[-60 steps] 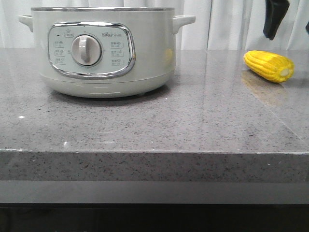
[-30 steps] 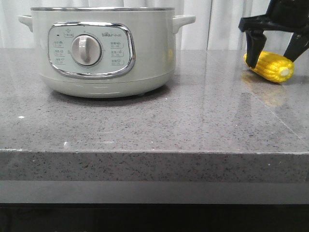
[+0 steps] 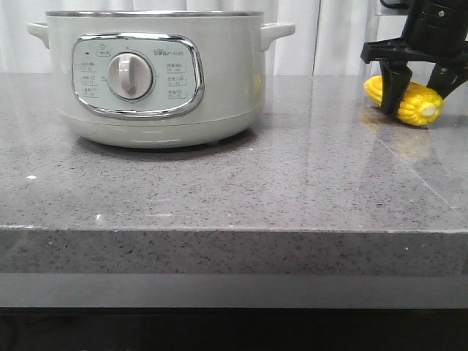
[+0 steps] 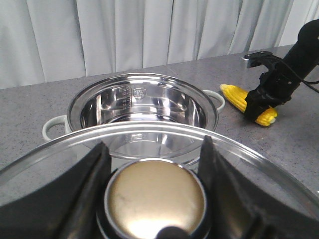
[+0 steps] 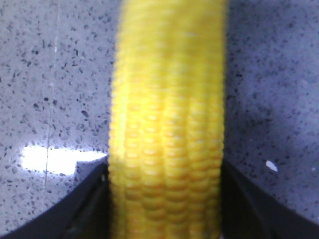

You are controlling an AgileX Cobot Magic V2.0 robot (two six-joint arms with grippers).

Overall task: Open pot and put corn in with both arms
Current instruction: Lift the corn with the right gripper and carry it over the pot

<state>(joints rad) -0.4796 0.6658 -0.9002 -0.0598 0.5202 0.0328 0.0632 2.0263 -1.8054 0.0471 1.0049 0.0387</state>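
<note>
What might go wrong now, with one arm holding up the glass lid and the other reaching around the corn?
The right pincer straddles the corn, a round cob lying on smooth stone; it could roll or squirt out as the fingers close. The left pincer holds the lid by its knob in front of the open pot, so the lid could slip, or block the corn's path.

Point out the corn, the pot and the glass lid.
corn (image 3: 417, 102): front view, kernels right of the front finger.
pot (image 4: 142, 107): left wrist view, bare steel inner wall.
glass lid (image 4: 60, 154): left wrist view, clear pane left of its knob.
</note>
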